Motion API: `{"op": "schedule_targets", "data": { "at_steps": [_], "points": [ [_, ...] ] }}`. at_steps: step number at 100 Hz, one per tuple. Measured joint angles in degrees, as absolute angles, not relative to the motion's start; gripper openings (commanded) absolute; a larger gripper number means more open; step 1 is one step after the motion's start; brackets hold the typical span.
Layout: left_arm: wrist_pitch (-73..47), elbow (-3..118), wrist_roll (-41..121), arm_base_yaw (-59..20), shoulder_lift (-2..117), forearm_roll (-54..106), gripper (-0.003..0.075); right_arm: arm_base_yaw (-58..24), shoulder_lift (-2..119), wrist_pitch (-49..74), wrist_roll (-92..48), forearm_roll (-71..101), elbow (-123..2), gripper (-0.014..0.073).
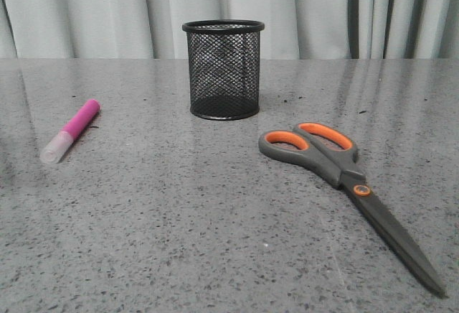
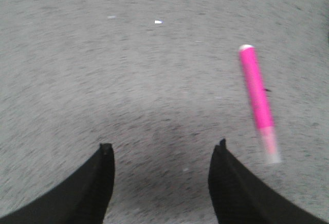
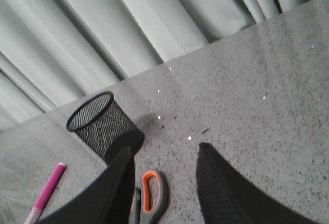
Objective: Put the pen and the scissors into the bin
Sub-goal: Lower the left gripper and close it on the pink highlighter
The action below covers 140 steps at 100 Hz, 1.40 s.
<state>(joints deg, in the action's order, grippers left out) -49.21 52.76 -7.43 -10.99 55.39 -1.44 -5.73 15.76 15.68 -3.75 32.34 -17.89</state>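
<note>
Front view shows, from left to right: the pen [image 1: 70,131] lying flat on the grey speckled table [image 1: 179,234], whitish cap toward the camera and pink barrel angled away; the bin [image 1: 223,69] standing upright near the table's middle, farther back, with nothing visible through its mesh; and the scissors [image 1: 348,176] lying flat on the right, blades closed, orange-lined handles toward the bin and the tip toward the near right corner. All three items are well apart from one another, and neither arm appears in this view. Judgement: the layout puts one item within each arm's side, with the bin between, so each arm can serve its own object; no step of the task is yet complete. Left wrist view shows the left gripper [image 2: 162,154] above bare table, jaws spread wide and holding nothing; the pen lies just off to one side of one finger, not between the fingers, so alignment is judged outstanding before any closing. The picture is blurred. Right wrist view shows the right gripper [image 3: 164,157] raised and tilted, jaws wide and holding nothing, with the scissors' handles seen below between the fingers and the bin beyond.
</note>
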Motion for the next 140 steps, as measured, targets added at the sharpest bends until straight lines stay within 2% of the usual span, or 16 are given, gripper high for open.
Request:
{"op": "schedule_targets", "data": {
  "at_steps": [20,47,140],
  "points": [
    [-54.12,65.53,-10.81,-19.43,69.8,-1.44,0.0367,-5.73,15.76,18.11,-3.75,32.24,-17.89,0.0258],
    [-59.86,78.14,-11.9,-21.35,85.95,-1.44,0.0367,-5.73,15.76,18.9,-3.96,32.22,-17.89,0.0258],
    [-60.89,79.3,-12.25,-21.83,99.98,4.51,0.0367,-5.73,15.79,21.54,-3.96,32.02,-17.89,0.0258]
  ]
}}
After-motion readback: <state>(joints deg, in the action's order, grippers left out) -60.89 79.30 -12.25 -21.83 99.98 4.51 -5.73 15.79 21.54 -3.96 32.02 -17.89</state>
